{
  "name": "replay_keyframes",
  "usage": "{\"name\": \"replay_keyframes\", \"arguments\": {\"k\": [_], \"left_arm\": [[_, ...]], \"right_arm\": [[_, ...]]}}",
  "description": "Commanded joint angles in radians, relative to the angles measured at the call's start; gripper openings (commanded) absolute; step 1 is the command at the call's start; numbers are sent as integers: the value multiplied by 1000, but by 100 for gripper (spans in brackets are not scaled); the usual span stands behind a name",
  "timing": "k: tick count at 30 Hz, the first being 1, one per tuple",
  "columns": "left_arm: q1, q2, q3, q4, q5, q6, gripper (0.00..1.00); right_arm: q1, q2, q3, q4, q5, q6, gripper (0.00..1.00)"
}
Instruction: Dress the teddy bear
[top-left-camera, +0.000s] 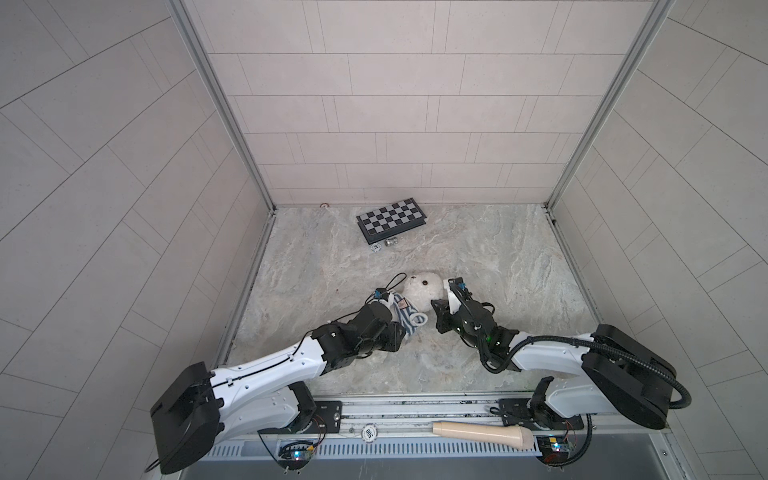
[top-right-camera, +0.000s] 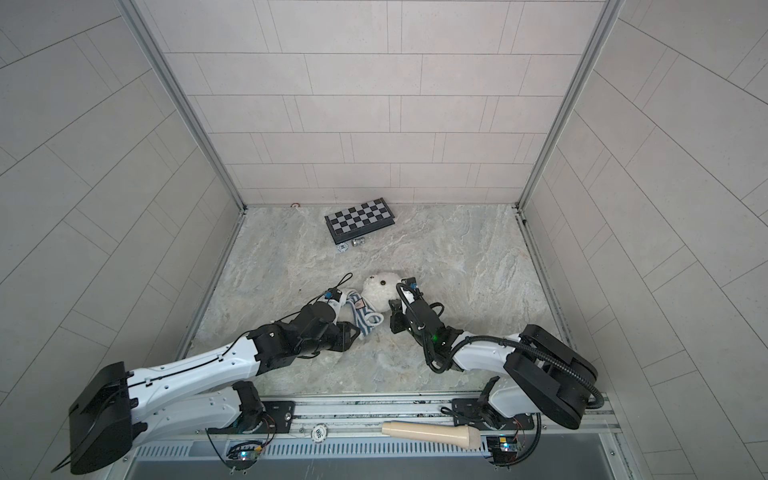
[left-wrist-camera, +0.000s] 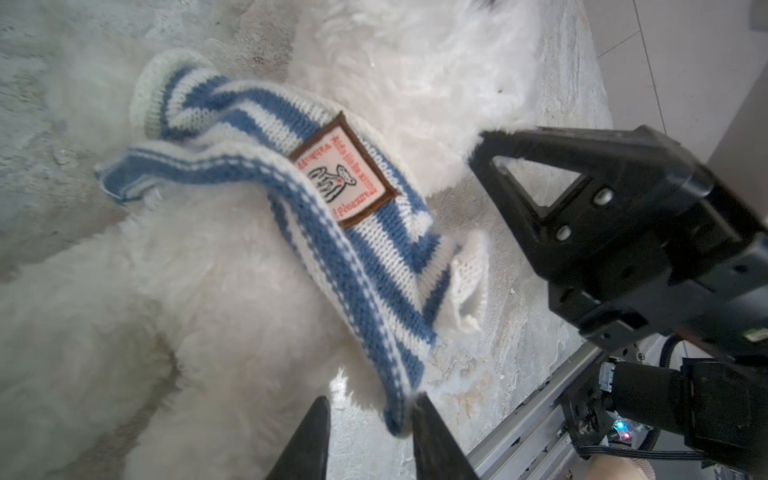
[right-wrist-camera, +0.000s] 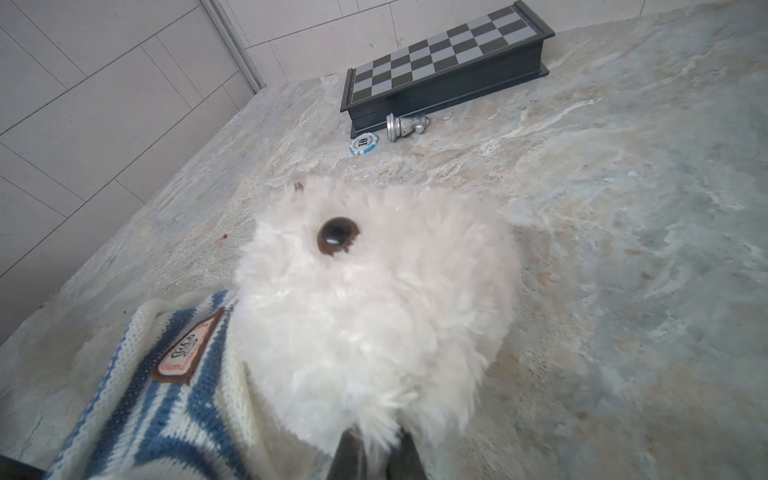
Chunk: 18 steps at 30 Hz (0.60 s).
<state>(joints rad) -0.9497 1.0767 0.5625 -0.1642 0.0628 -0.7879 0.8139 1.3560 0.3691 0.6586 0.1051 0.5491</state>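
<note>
My left gripper (left-wrist-camera: 370, 419) is straddling the shirt's (left-wrist-camera: 332, 266) hem, jaws apart and not yet biting. My right gripper (right-wrist-camera: 378, 453) is pinching fur just under the bear's (right-wrist-camera: 365, 316) head, jaws together on it. The bear is lying mid-surface (top-left-camera: 478, 257), head pointing to the right, with the shirt bunching across its body. I am judging that I should be closing squarely on the hem, then drawing it down the body while my right is pinning the bear against sliding. A cream handle (top-left-camera: 482, 432) is resting on the front rail, and a chip (right-wrist-camera: 363, 144), a fallen chess piece (right-wrist-camera: 405, 124) and a chessboard (top-left-camera: 391, 219) are sitting by the far edge, well apart from my work
</note>
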Motion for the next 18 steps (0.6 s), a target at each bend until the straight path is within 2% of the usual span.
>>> {"name": "replay_keyframes", "arguments": {"k": [1, 6, 14, 17, 18], "left_arm": [[-7, 10, -7, 58, -5, -20, 35], [-9, 52, 0, 90, 0, -24, 34], [-9, 35, -21, 46, -30, -37, 8], [-9, 23, -35, 12, -37, -30, 0], [-9, 23, -40, 1, -38, -25, 0]], "right_arm": [[11, -21, -8, -10, 35, 21, 0], [22, -18, -9, -1, 37, 25, 0], [27, -52, -31, -9, 78, 4, 0], [27, -71, -42, -21, 102, -2, 0], [27, -78, -43, -27, 106, -6, 0]]}}
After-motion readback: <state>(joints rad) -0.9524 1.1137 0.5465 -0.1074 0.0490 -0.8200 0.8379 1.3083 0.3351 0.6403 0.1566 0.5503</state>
